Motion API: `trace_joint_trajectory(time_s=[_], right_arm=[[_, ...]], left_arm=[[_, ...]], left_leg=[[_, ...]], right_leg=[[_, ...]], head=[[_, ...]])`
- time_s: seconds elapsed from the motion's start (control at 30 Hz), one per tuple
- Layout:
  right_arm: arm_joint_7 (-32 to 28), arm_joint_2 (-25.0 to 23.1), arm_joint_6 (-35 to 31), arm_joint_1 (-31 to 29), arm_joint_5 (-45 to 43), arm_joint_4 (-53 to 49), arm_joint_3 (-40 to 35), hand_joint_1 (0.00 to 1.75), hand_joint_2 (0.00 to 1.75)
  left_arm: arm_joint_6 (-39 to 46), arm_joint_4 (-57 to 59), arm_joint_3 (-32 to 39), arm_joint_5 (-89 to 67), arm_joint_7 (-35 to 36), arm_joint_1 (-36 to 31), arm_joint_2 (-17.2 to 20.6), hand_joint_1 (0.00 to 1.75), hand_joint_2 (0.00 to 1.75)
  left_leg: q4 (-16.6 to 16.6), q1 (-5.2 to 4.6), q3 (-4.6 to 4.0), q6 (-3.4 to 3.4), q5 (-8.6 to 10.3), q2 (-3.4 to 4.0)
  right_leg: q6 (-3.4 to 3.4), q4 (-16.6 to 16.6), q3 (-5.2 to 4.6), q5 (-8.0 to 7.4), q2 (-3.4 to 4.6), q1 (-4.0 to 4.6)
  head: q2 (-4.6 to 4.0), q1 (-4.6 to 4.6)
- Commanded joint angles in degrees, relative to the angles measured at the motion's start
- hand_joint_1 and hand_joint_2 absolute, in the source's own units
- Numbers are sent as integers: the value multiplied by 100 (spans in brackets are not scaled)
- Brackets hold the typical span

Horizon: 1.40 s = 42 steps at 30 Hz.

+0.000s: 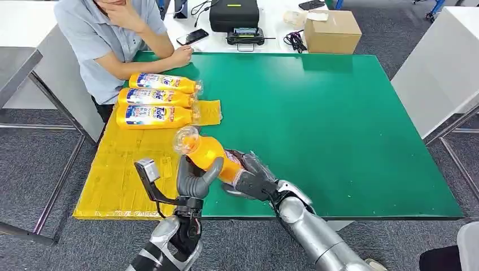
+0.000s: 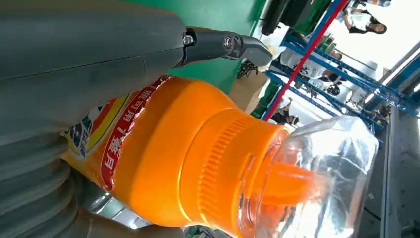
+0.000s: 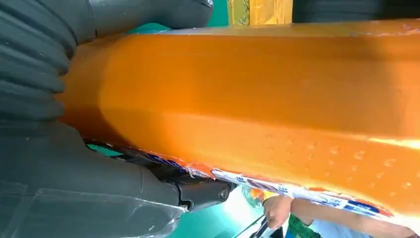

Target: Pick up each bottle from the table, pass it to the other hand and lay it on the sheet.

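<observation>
An orange bottle (image 1: 210, 151) with a clear cap (image 1: 185, 139) hangs above the front edge of the green table (image 1: 339, 124), cap pointing towards the yellow sheet (image 1: 118, 169). My left hand (image 1: 195, 178) grips it near the neck, thumb wrapped over the shoulder. My right hand (image 1: 251, 176) holds its base end. In the left wrist view the bottle (image 2: 188, 148) lies against my left hand (image 2: 74, 64), under a dark finger. In the right wrist view its orange side (image 3: 257, 99) rests in my right hand (image 3: 59, 163). Three more bottles (image 1: 155, 99) lie side by side on the sheet's far end.
A person (image 1: 113, 34) leans on the table's far left corner, one hand (image 1: 182, 55) on the green surface. Beyond the far edge stand a cardboard box (image 1: 332, 31), a black case (image 1: 234, 14) and a phone (image 1: 192, 36). A white table (image 1: 440, 73) stands at the right.
</observation>
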<state>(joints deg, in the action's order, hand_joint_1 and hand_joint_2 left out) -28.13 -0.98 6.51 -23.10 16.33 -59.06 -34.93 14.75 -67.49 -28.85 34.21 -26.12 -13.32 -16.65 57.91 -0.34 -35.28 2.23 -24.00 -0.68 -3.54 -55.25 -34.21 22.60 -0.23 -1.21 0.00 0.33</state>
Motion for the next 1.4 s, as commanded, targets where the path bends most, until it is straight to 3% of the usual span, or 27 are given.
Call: trace_joint_trajectory(time_s=[0.03,0.57,1.2,1.4], right_arm=[[-4,-3,17,-292,-23,167,-219,175,175],[34,29,145,-312,-347,-10,-76,175,175],[53,-31,158,-361,-351,68,-142,175,175],[49,-49,126,-377,-319,98,-203,175,175]], left_arm=[[-3,464,2,-23,43,-275,8,0,175],[512,545,-441,-776,-513,-413,153,0,175],[447,770,-344,-624,-503,-522,129,0,175],[125,963,-172,-187,-173,-532,25,0,175]], left_leg=[[0,2,13,-8,-6,9],[-1,1,10,-8,-3,5],[0,3,18,-11,-8,12],[0,3,17,-11,-7,12]], right_leg=[[10,-1,10,4,7,3],[9,0,8,3,2,2],[14,-1,15,6,8,3],[13,0,14,4,9,4]], head=[[0,2],[0,2],[0,0],[0,0]])
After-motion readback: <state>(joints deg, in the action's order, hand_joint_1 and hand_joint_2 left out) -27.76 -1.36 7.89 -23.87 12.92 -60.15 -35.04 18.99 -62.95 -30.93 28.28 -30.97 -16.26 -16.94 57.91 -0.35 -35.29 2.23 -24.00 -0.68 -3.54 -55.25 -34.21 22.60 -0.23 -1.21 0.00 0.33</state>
